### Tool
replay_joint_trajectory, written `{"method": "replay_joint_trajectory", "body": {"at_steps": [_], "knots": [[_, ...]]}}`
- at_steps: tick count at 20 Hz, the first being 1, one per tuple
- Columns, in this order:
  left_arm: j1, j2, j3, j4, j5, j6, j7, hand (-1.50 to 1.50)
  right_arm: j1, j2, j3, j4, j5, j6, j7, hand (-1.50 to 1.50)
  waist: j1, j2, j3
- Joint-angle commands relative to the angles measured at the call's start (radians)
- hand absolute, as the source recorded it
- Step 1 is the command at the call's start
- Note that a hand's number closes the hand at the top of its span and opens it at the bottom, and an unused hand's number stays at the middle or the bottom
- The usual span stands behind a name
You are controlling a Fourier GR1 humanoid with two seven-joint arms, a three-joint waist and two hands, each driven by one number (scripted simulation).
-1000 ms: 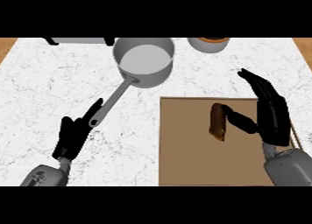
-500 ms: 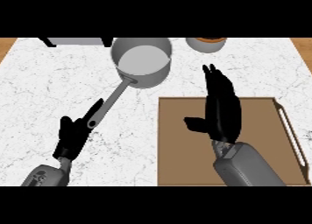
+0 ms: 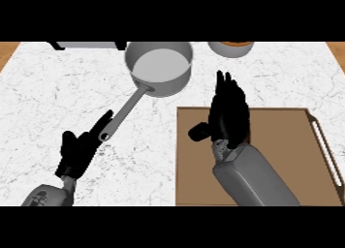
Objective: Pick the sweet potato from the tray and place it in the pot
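Note:
The grey pot (image 3: 161, 65) stands at the back of the counter, its long handle (image 3: 121, 116) running down to the left. On the right lies the brown tray (image 3: 290, 145). My right hand (image 3: 229, 116) hangs over the tray's upper left part with its fingers straight and pointing away, and its thumb (image 3: 198, 131) sticks out to the left. The hand is open. The sweet potato is out of sight, and the spot where it lay is hidden under this hand. My left hand (image 3: 79, 150) rests open at the lower left, beside the end of the pot's handle.
A small bowl (image 3: 230, 47) with a brown rim stands at the back, right of the pot. A grey and black object (image 3: 89, 45) shows at the back left edge. The tray has a white handle (image 3: 325, 150) along its right side.
My right hand has swept left from the tray's right side to over the spot where the sweet potato lay, hiding it. The left hand and the pot have not moved.

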Motion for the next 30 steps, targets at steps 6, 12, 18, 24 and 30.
{"method": "replay_joint_trajectory", "body": {"at_steps": [6, 12, 18, 24, 30], "knots": [[0.032, -0.006, 0.02, -0.018, -0.02, -0.005, 0.002, 0.0, 0.082, -0.05, -0.097, -0.002, -0.102, 0.22, 0.053, -1.5, -0.01, 0.001, 0.001], [-0.03, -0.047, 0.04, 0.072, -0.052, -0.038, -0.002, 0.0, 0.169, -0.098, -0.085, -0.21, -0.02, 0.262, 0.047, -1.5, -0.017, 0.001, 0.0], [0.004, -0.047, 0.103, 0.009, -0.078, -0.072, 0.035, 0.0, 0.275, -0.072, -0.14, -0.196, -0.029, 0.172, -0.099, -1.5, -0.008, 0.002, 0.001], [0.022, -0.078, 0.091, 0.061, -0.096, -0.076, -0.034, 0.0, 0.31, -0.041, -0.186, -0.238, -0.159, 0.109, -0.222, -1.5, -0.011, 0.003, 0.001], [0.069, -0.065, 0.107, -0.06, -0.083, -0.098, 0.048, 0.0, 0.374, 0.008, -0.23, -0.127, -0.199, -0.044, -0.37, -1.5, -0.004, 0.003, 0.001]]}}
